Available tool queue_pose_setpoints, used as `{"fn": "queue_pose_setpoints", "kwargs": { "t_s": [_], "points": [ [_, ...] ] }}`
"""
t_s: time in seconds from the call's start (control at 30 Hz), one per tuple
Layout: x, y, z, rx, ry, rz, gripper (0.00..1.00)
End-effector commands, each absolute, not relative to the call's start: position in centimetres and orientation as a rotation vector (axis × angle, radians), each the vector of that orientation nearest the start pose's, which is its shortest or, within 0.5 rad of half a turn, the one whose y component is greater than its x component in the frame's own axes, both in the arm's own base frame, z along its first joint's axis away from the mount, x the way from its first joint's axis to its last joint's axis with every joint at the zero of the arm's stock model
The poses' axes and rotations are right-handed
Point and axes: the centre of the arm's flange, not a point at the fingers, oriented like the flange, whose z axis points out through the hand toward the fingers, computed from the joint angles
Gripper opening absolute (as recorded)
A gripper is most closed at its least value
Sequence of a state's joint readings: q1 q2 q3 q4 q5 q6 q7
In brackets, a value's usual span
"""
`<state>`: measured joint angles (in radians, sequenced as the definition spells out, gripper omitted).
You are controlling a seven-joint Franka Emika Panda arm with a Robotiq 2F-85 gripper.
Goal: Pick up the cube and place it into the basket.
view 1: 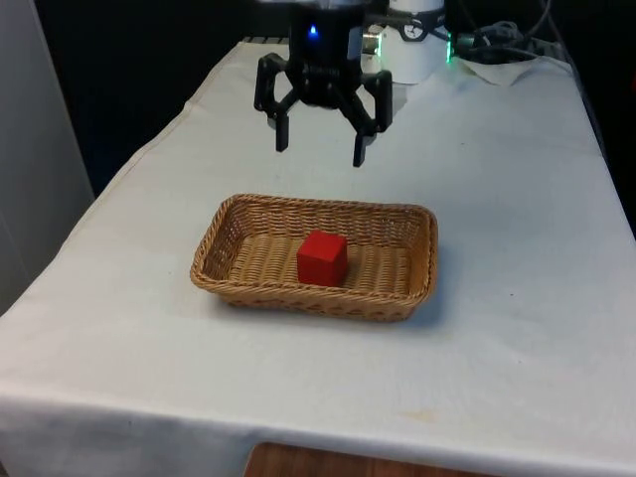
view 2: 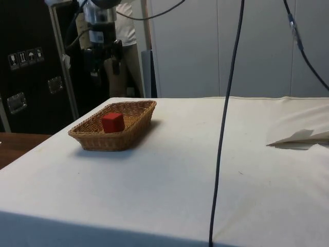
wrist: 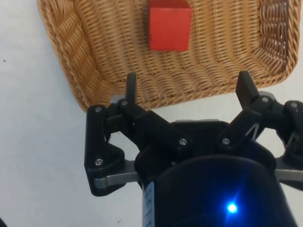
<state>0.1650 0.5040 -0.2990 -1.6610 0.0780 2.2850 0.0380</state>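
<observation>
A: Where's the cube sitting?
B: Red cube (view 1: 322, 258) is lying inside the wicker basket (view 1: 412, 298), roughly mid-floor, flat on the weave. Nothing is touching it.

A: End effector?
B: End effector (view 1: 320, 147) is hanging above the tabletop (view 1: 517, 199), high over the basket, well clear of the cube. Fingers (wrist: 245, 87) are spread wide, released, gripping nothing. In the wrist view both fingertips are lining up over the basket's wall, with the cube beyond them.

A: Side view agreeing?
B: Yes, cube is showing in the basket, end effector (view 2: 103, 69) hovering high above it.
</observation>
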Motion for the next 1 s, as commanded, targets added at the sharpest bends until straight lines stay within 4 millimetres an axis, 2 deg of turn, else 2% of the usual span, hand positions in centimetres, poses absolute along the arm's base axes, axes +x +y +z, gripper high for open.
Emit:
{"fn": "queue_pose_setpoints", "kwargs": {
  "t_s": [0.0,0.03,0.3,0.33,0.4,0.6,0.67,0.97],
  "points": [
    [68.3,-6.4,34.5,-3.207,0.27,-0.24,1.0],
    [68.5,-6.5,34.2,-3.205,0.273,-0.226,1.0],
    [67.1,-6.5,36.6,-3.197,0.232,-0.263,1.0],
    [67.3,-6.5,36.1,-3.195,0.239,-0.246,1.0],
    [66.6,-6.6,37.3,-3.193,0.219,-0.271,1.0],
    [65.6,-6.7,38.8,-3.184,0.187,-0.289,1.0],
    [65.7,-6.6,38.7,-3.179,0.188,-0.278,1.0],
    [64.2,-6.6,40.4,-3.17,0.145,-0.306,1.0]
  ]
}}
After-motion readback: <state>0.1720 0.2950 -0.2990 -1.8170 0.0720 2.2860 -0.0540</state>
